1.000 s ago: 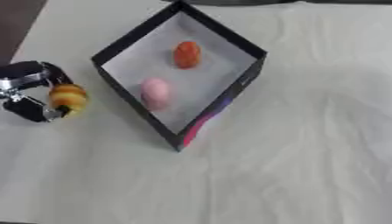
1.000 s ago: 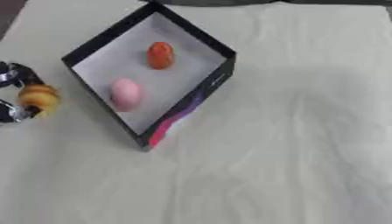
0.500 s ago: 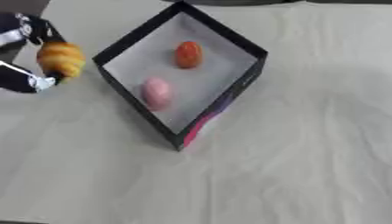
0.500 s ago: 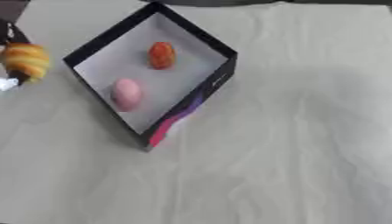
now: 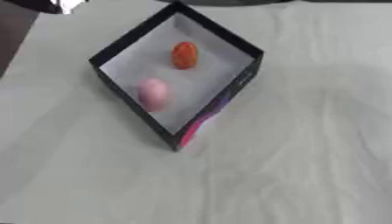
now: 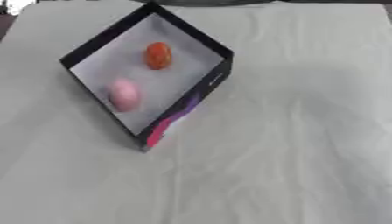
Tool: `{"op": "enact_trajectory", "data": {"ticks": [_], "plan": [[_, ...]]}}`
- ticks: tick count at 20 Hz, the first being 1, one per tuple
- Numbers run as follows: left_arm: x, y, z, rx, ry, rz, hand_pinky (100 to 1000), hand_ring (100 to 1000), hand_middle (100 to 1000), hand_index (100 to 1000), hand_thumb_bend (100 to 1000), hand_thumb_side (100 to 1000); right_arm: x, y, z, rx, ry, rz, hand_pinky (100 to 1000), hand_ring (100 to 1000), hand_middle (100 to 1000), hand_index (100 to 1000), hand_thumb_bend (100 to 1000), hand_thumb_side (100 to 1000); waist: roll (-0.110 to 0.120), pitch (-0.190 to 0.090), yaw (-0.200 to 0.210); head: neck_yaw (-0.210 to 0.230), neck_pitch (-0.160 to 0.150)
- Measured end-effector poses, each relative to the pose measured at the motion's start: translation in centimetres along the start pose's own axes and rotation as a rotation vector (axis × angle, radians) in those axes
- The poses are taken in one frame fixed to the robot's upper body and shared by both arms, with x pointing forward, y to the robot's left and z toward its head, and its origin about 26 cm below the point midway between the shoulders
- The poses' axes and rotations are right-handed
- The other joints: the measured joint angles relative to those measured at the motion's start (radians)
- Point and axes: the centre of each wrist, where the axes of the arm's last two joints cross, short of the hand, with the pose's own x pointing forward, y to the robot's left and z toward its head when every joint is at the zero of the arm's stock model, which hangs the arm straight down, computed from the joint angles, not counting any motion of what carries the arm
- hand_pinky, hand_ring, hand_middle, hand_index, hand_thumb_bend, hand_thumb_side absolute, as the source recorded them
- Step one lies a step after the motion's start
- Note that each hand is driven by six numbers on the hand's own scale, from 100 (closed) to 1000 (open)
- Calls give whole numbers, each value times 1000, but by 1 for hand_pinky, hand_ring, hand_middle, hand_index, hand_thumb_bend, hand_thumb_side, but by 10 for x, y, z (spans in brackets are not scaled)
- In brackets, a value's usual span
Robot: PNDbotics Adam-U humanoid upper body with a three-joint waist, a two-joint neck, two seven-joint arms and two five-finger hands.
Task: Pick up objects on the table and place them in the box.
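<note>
A black box (image 5: 134,105) with a white floor stands cornerwise on the table, with a pink and purple stripe on its near right wall. Inside it lie an orange oval object (image 5: 183,55) toward the back and a pink oval object (image 5: 153,93) nearer the front. Only a dark and white sliver of my left hand (image 5: 34,4) shows at the top left corner, up and left of the box. The yellow-orange object it carried earlier is out of sight. My right hand shows in no view.
A pale cloth (image 5: 306,153) covers the table, with a wide stretch of it to the right of and in front of the box. The table's left edge runs along the upper left, with dark floor (image 5: 9,39) beyond it.
My left hand, holding a yellow-orange object, rose from beside the box's left corner toward the top left and has nearly left the picture. The box and its two objects stayed put.
</note>
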Motion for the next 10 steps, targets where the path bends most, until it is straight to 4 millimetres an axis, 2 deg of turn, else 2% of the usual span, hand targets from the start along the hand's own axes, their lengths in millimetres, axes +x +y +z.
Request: {"op": "enact_trajectory", "data": {"ticks": [3,7,10], "plan": [[-5,-21,-19,-57,0,6,769,736,699,677,132,100,4,1,-3,2,-11,-8,866,811,636,787,100,501,0,0,-3,6,0],[-9,-53,-35,-163,-13,17,775,743,710,692,146,100,6,3,-4,11,-16,-16,866,811,636,787,100,510,3,0,-5,11,-1],[-10,-73,-42,-235,-25,18,787,755,726,709,176,195,7,5,-4,21,-19,-20,866,811,636,787,100,509,3,0,-7,12,-1]]}}
